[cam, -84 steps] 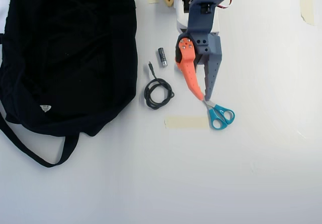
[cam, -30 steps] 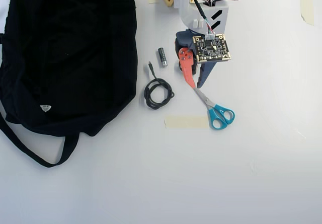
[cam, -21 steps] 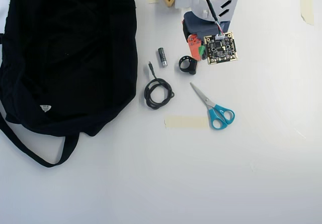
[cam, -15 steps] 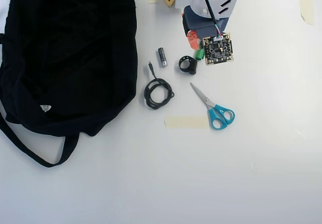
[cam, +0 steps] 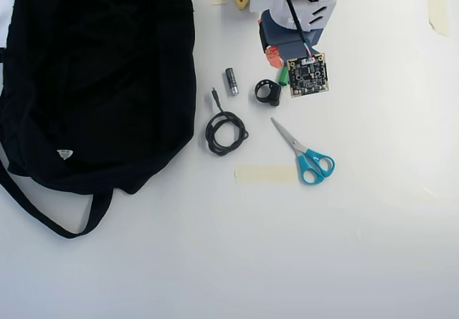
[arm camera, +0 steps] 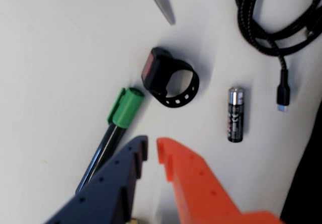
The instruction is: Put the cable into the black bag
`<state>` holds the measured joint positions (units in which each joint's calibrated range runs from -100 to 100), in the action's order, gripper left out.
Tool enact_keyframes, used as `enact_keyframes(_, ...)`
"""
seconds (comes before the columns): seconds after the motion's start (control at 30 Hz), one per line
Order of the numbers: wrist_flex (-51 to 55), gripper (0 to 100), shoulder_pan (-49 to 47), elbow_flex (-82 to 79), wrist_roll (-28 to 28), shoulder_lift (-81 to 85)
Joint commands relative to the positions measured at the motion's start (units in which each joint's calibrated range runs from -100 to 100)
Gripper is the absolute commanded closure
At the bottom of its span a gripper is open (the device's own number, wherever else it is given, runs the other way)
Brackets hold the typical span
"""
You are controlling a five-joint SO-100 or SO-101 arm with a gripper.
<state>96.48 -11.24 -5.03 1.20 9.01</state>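
Observation:
The black braided cable (arm camera: 261, 27) lies coiled at the top right of the wrist view, its plug (arm camera: 283, 90) pointing down. In the overhead view the cable (cam: 226, 131) lies on the white table just right of the black bag (cam: 100, 82). The bag lies flat on the left; its dark edge shows at the wrist view's lower right (arm camera: 307, 183). My gripper (arm camera: 152, 151), with one blue and one orange jaw, hovers over the table with the jaws nearly together and nothing between them. In the overhead view the gripper (cam: 278, 64) is up and to the right of the cable, partly under the camera board.
A battery (arm camera: 235, 114) (cam: 231, 80), a black strap ring (arm camera: 171, 78) (cam: 268, 92) and a green-capped marker (arm camera: 123, 108) lie near the gripper. Blue-handled scissors (cam: 305, 154) and a tape strip (cam: 265, 174) lie lower in the overhead view.

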Motion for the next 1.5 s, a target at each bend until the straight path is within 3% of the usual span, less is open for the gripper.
enact_keyframes(0.0,0.68,98,-0.5,0.0,0.22,1.37)
enact_keyframes(0.83,-1.56,98,1.74,-2.25,0.22,1.12)
enact_keyframes(1.47,-21.03,98,12.89,-2.61,-0.36,-7.27)
